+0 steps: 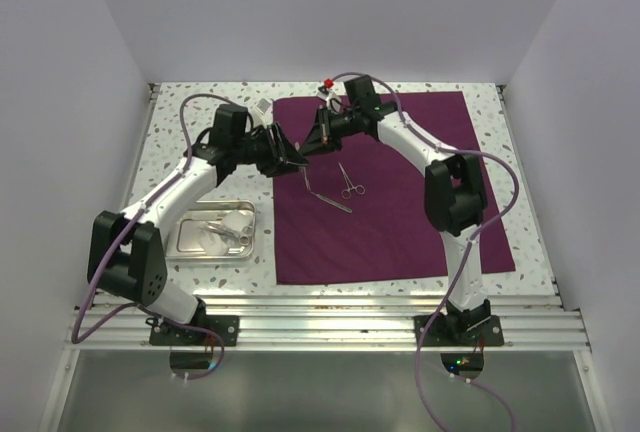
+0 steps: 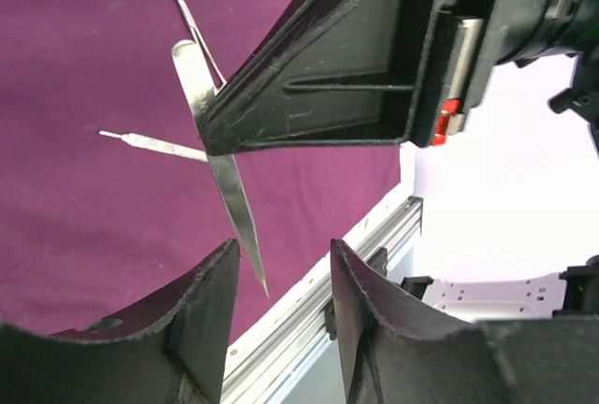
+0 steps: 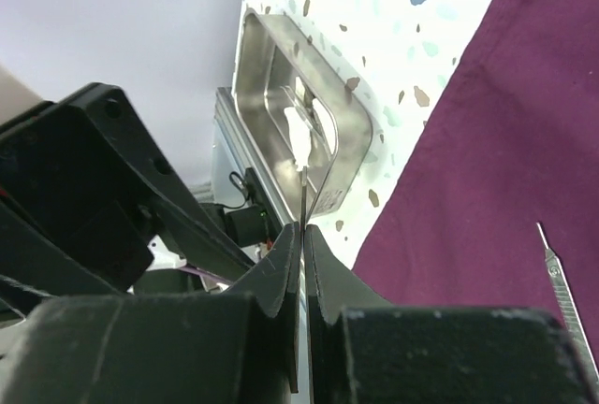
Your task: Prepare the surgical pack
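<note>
The dark-purple cloth [image 1: 400, 192] lies flat on the table's right half. My right gripper [image 3: 301, 231] is shut on thin silver tweezers [image 2: 201, 95], held edge-on above the cloth's left edge. Their pointed tip hangs down between the fingers of my left gripper [image 2: 281, 254], close to the left finger and touching neither. The left gripper [image 1: 295, 162] stands open, facing the right gripper [image 1: 312, 147]. Scissors [image 1: 351, 186] and a slim straight instrument [image 1: 336, 201] lie on the cloth. The steel tray [image 1: 185, 248] sits left of the cloth with shiny items and something white [image 3: 299, 133] inside.
The small white piece behind the left arm is part of its wrist mount. The aluminium rail [image 1: 320, 322] runs along the near edge. White walls close in the table on three sides.
</note>
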{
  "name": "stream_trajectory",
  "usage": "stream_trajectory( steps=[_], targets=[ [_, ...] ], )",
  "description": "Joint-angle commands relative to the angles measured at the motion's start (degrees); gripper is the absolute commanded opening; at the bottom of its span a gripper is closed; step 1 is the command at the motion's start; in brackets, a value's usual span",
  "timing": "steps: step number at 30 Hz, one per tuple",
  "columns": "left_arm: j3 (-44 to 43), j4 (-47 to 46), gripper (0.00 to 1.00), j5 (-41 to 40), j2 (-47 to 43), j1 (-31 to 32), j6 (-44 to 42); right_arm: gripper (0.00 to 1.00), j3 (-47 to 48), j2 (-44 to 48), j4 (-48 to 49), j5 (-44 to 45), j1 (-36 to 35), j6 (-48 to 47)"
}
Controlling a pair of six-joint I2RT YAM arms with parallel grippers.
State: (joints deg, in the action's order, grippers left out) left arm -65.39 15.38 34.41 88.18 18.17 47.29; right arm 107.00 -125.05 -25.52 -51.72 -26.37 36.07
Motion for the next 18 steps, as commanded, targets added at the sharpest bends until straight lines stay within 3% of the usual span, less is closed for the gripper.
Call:
stream_trajectory(
  steps=[1, 9, 13, 18],
  targets=[
    [-1.9, 5.3, 0.48, -3.0, -1.9, 0.1, -2.6, 0.0, -1.1, 4.6, 2.8, -3.4, -0.2, 1.5],
    [-0.2, 1.9, 0.5, -0.1, 0.8, 0.0, -0.4, 0.0, -3.3, 5.9, 6.9, -5.3, -0.9, 5.6],
    [-0.9, 1.7, 0.46, 0.0, 1.6, 0.1, -0.2, 0.0, -3.7, 6.0, 8.8, -6.0, -1.8, 7.0],
    [-0.8, 1.8, 0.27, -0.1, 2.7, 0.1, 0.4, 0.0, -4.1, 6.1, 10.7, -6.7, -3.0, 8.7]
  ],
)
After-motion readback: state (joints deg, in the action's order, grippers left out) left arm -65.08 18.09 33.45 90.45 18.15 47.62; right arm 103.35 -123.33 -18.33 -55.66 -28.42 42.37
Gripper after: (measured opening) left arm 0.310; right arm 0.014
